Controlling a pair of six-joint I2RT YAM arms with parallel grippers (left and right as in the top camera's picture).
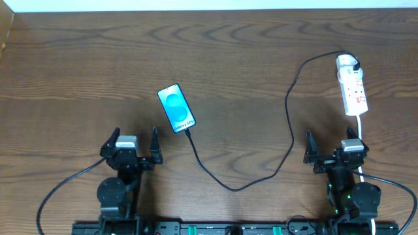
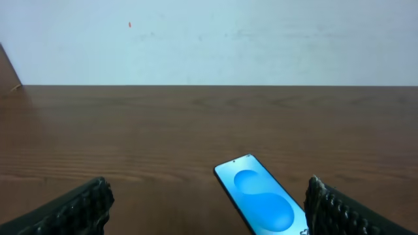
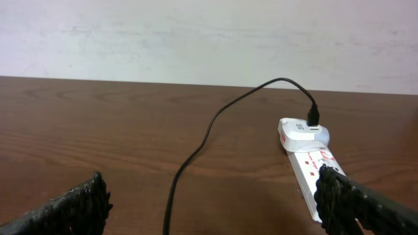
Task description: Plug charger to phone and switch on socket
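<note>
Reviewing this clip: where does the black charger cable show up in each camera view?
Overhead: the charger cable runs from the phone at centre, dips toward the near edge, then climbs to the socket at upper right.
Left wrist: not in view.
Right wrist: centre, curving up to the adapter on the right.
Shared landmark: the socket, in overhead and right wrist.

The bench [image 1: 78,65] was dark wood with plain grain and a faint sheen. The phone [image 1: 176,108] showed a glossy face, the socket [image 1: 353,91] smooth white plastic, the charger [image 1: 290,124] matt black cable (rubbery, seemingly). The left gripper [image 2: 208,186] had black, knobbly pads [image 2: 75,209].
</note>
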